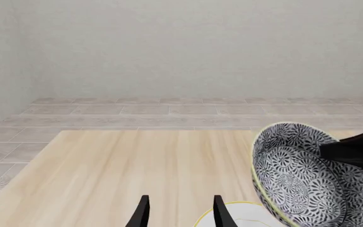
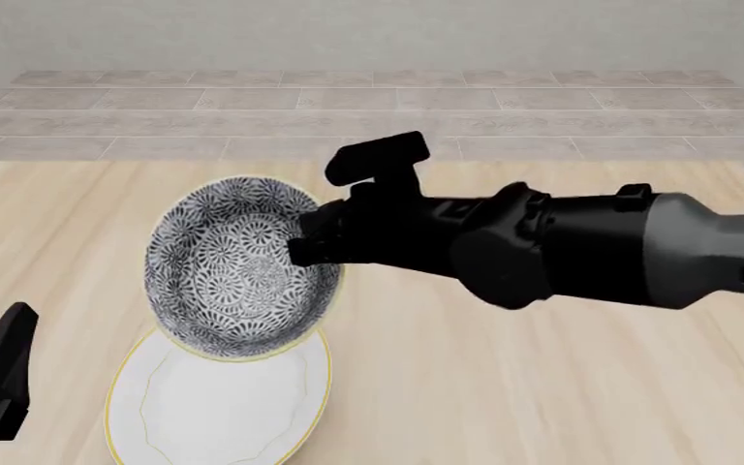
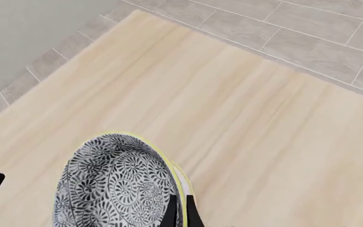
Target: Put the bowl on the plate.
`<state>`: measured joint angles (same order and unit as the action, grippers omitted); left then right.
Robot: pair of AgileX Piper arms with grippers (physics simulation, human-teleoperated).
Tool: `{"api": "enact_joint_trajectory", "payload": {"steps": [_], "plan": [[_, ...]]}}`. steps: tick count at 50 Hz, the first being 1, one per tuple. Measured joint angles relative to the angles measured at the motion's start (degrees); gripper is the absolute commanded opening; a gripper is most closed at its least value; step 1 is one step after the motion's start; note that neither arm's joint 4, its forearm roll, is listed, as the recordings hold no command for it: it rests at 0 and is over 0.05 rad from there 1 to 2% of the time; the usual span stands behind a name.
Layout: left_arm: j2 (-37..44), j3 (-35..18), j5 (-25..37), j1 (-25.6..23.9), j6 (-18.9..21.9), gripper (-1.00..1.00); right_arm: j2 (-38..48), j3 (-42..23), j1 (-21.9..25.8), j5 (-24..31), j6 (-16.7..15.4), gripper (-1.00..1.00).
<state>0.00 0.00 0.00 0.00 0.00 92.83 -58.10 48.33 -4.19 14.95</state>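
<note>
The right gripper [image 2: 310, 237] is clamped on the rim of the bowl [image 2: 236, 269], one finger inside and one outside; the bowl hangs tilted, its patterned inside turned toward the front camera, above the far edge of the plate [image 2: 217, 407] on the counter [image 2: 541, 387]. The left gripper [image 1: 180, 210] is released, holding nothing; it hovers near the plate.

Light wood table [image 2: 541, 387] — white plate [image 2: 217, 412] lying near front-left edge.

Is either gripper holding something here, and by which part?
The right gripper pinches the bowl by its rim, one finger inside. The left gripper is open and holds nothing.
</note>
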Motion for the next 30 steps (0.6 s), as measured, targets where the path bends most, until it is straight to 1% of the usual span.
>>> {"api": "enact_joint_trajectory", "payload": {"steps": [14, 30], "plan": [[0.0, 0.0, 0.0, 0.0, 0.0, 1.0, 1.3, 0.2, 0.9, -0.2, 0.4, -1.0], [0.0, 0.0, 0.0, 0.0, 0.0, 1.0, 2.3, 1.0, 2.1, -1.0, 3.0, -1.0]]}}
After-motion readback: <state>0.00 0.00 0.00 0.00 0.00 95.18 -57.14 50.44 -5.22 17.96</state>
